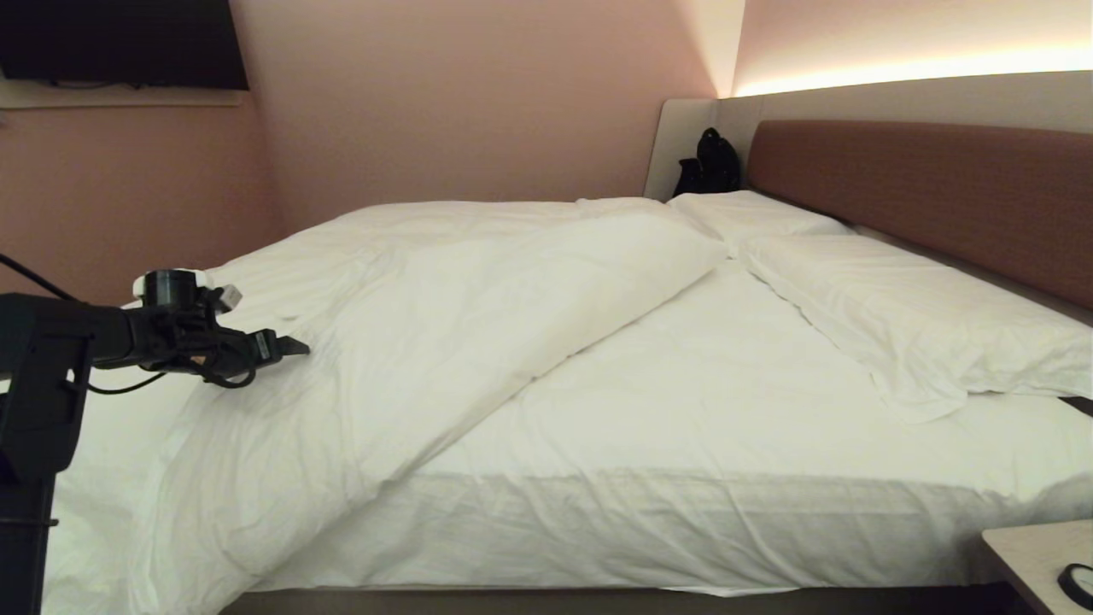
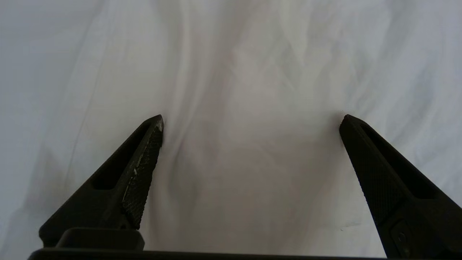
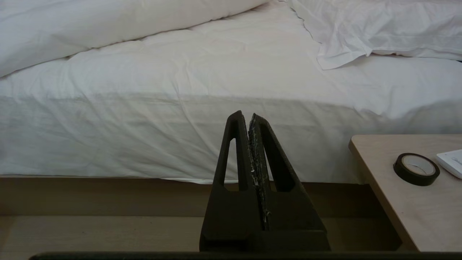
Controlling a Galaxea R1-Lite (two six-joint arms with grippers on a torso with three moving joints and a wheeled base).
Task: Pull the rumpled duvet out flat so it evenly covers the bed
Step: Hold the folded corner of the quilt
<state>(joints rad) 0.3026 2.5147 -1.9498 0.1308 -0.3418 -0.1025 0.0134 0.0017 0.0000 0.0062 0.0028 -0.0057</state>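
The duvet (image 1: 444, 325) lay bunched over the left and far part of the bed (image 1: 683, 512), its thick folded edge running on a slant from the far pillows down to the near left corner, where it spilled over the mattress side. To the right of that edge the sheet (image 1: 709, 384) was bare across the middle and near right of the mattress, lightly creased along the near side. Two pillows (image 1: 905, 316) lay at the right end against the headboard (image 1: 931, 196), the nearer one overlapping the sheet with a loose corner.

The left end effector (image 1: 282, 348) hung over the duvet's near left part, its arm reaching in from the left edge of the scene. In the left wrist view the left end effector (image 2: 251, 122) stood wide, the two dark fingers (image 2: 144, 159) well apart with wrinkled white cloth filling the space between and beyond them; nothing was gripped. Whether the tips touched the cloth could not be told.

The right end effector (image 3: 248, 117) was low beside the bed's near side, fingers pressed together on nothing, pointing at the sheeted mattress side above the beige base (image 3: 90, 195).

A tabletop (image 3: 408, 195) stood near the bed's right end, carrying a roll of tape (image 3: 416, 169) and, just beside it, a white object (image 3: 451, 162) cut off by the frame. A dark bag (image 1: 709, 162) sat in the far corner past the pillows, and a dark screen (image 1: 119, 43) hung on the far left wall.
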